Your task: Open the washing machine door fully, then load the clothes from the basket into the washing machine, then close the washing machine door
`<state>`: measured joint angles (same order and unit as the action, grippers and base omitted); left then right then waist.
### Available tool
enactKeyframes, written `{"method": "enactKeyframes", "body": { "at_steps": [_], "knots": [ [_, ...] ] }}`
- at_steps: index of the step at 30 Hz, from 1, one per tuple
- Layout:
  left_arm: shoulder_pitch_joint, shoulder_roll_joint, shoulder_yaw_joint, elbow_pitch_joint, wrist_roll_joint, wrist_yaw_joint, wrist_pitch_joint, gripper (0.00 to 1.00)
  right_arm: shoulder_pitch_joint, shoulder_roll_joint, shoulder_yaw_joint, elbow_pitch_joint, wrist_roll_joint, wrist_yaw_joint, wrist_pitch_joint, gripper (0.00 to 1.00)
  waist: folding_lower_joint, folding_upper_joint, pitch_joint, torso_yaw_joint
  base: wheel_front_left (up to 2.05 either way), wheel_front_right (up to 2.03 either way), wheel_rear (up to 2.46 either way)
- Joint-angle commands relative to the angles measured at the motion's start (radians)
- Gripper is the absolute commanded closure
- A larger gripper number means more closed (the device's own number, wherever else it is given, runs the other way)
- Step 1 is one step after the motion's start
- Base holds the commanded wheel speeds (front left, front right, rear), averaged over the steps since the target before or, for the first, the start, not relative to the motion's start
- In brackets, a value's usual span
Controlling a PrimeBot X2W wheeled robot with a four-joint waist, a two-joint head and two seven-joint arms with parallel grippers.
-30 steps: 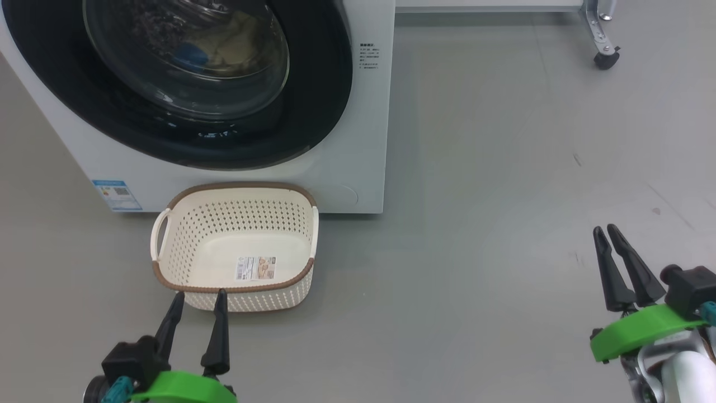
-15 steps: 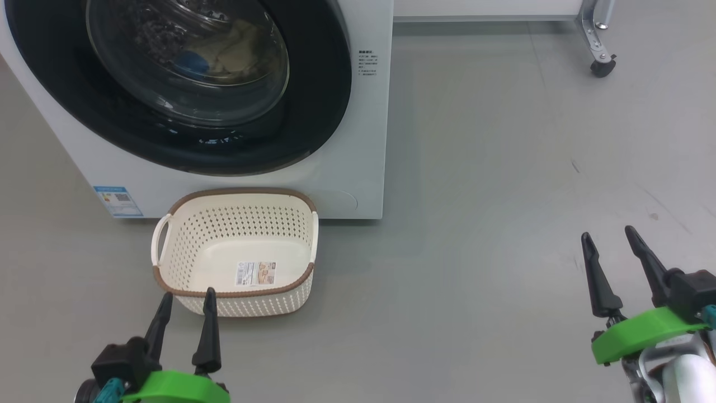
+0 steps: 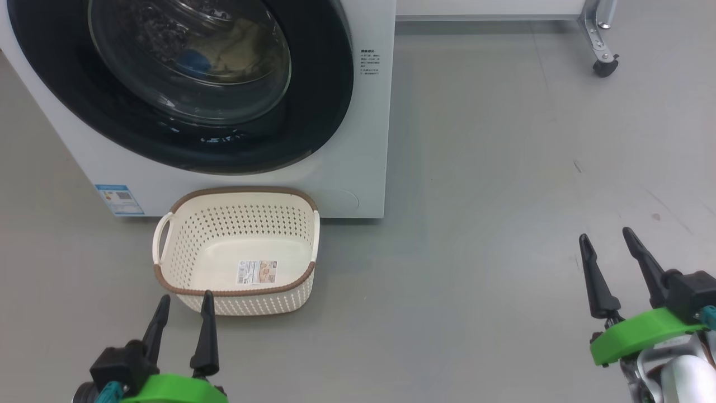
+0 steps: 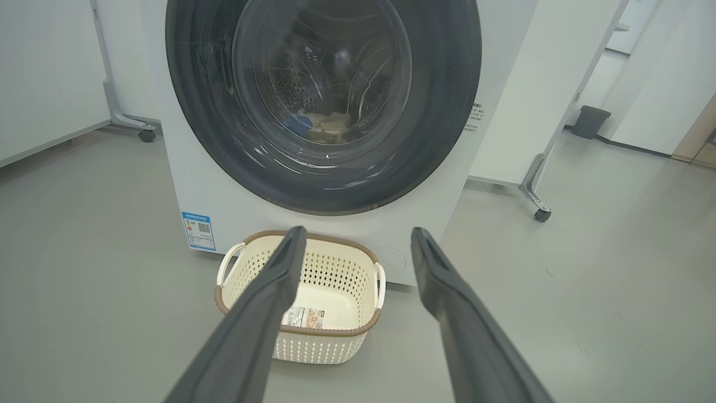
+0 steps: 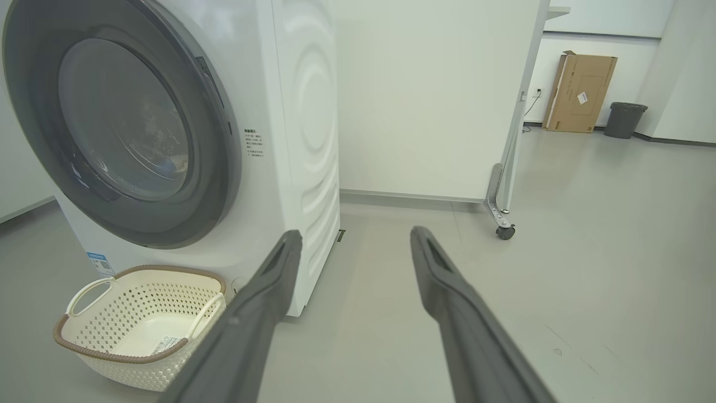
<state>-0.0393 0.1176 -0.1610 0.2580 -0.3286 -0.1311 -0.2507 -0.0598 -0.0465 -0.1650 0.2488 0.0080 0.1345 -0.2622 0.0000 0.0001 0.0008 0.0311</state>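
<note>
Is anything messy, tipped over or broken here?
Nothing stands out. The basket sits upright and empty before the washing machine, the door is shut, and the clothes lie inside behind it.

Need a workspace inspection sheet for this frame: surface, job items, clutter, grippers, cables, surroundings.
surface: smooth grey floor, a few small dark scuffs.
washing machine: big white front-loader on the floor, blue sticker low on its front.
washing machine door: round, glossy black rim, clear glass bowl, shut.
clothes: pale yellow garments, one blue patch, inside the machine behind the glass.
basket: small, cream perforated plastic, brown rim, before the machine, empty but for a label.
clutter: nothing seen.
grippers: left gripper open, empty, near the basket; right gripper open, empty, over bare floor.
cables: a thin dark one at the wall outlet by the cardboard box.
surroundings: white panel on castors, cardboard box, grey bin.
</note>
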Motion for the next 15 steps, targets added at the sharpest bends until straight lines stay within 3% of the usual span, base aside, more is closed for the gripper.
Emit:
{"method": "enactKeyframes", "body": {
  "at_steps": [1, 15],
  "knots": [
    [-0.031, 0.013, 0.043, -0.037, 0.010, 0.000, -0.011, 0.00, -0.023, -0.004, 0.017, -0.028, 0.003, -0.004, 0.000, 0.00, 0.0000, -0.0001, 0.000, 0.000, 0.00, 0.00, 0.00],
    [-0.028, 0.008, 0.046, -0.036, 0.016, 0.000, -0.011, 0.00, -0.030, -0.004, 0.014, -0.021, 0.003, -0.004, 0.000, 0.00, 0.0000, -0.0001, -0.005, -0.005, 0.00, 0.00, 0.00]
  ]
}}
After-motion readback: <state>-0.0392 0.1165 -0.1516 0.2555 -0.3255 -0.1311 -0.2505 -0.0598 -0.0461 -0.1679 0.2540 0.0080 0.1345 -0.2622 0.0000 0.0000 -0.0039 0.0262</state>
